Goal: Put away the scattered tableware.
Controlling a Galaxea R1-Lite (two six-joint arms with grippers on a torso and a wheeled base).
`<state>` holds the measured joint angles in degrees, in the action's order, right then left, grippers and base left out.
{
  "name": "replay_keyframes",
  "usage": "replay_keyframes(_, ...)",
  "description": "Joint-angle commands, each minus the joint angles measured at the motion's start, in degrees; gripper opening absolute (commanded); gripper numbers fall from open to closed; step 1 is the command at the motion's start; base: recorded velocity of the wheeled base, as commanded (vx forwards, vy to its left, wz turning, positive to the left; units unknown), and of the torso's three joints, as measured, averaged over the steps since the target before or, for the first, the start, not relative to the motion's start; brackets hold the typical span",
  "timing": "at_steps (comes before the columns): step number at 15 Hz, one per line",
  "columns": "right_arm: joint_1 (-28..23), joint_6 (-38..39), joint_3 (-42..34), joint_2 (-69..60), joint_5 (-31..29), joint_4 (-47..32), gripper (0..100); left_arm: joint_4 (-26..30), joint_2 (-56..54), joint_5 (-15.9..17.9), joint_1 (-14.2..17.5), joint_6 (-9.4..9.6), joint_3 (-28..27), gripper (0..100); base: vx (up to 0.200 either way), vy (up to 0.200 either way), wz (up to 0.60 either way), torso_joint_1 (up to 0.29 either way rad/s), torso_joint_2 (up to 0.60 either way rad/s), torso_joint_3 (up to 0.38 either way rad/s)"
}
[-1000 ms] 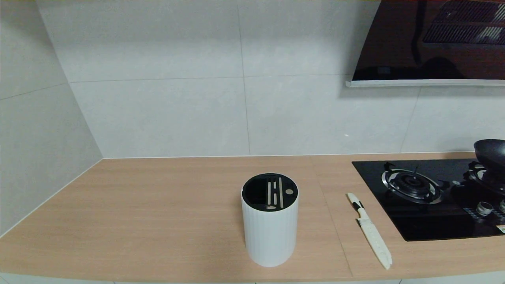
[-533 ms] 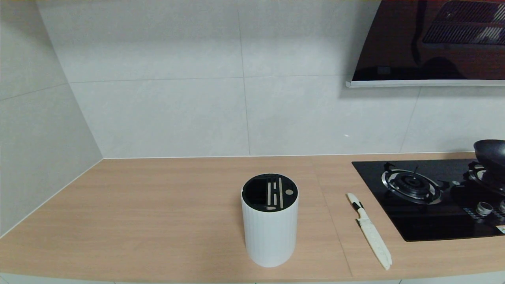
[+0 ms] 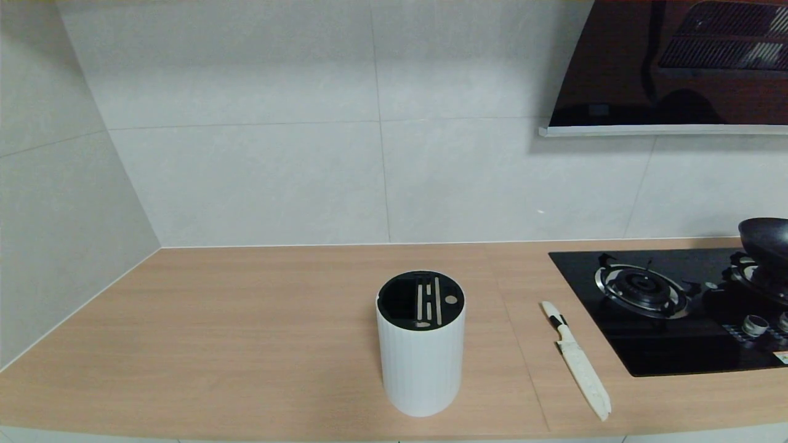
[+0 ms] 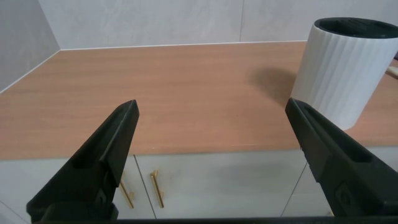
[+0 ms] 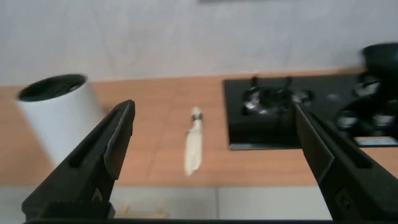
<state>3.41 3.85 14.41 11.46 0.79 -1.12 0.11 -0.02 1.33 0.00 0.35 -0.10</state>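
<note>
White knife (image 3: 576, 361) beyond rt jaws

We see the wok (image 3: 765, 237) cut off by the head view's right edge, and the stove (image 3: 665, 344) with it. In the right wrist view the knife (image 5: 194, 146) is blurred; we cannot tell blade from handle. The slots of the holder (image 3: 421, 357) are dark inside.

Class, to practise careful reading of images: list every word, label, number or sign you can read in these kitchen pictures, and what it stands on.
Nothing here can be read.
Sticker at the gas stove's front corner: too small to read.
Markings beside the stove knob: too small to read.
Knife and knife holder: no print seen.
</note>
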Motion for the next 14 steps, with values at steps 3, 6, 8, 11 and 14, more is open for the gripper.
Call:
replay_keyframes(3, 5.73, 0.63, 12.31, 33.01, 2.72, 1.3, 100, -0.02, 0.02, -0.01, 0.0, 0.0, 0.01, 100, 0.0, 0.0, 0.0, 0.0, 0.0, 0.0)
replay_keyframes(6, 5.73, -1.13, 16.97, 52.88, 2.28, 4.73, 100, -0.02, 0.02, -0.01, 0.0, 0.0, 0.01, 100, 0.0, 0.0, 0.0, 0.0, 0.0, 0.0)
replay_keyframes(8, 5.82, -1.13, 20.04, 66.24, 2.11, 11.23, 100, 0.07, 0.02, -0.01, 0.0, 0.0, 0.01, 100, 0.0, 0.0, 0.0, 0.0, 0.0, 0.0)
replay_keyframes(11, 5.82, -1.3, 22.5, 78.1, 1.32, 19.75, 100, -0.02, 0.02, -0.01, 0.0, 0.0, 0.1, 100, 0.0, 0.0, 0.0, 0.0, 0.0, 0.0)
replay_keyframes(14, 7.66, -1.39, 25.05, 89.53, -0.44, 24.94, 100, -0.02, 0.02, -0.01, 0.0, 0.0, 0.01, 100, 0.0, 0.0, 0.0, 0.0, 0.0, 0.0)
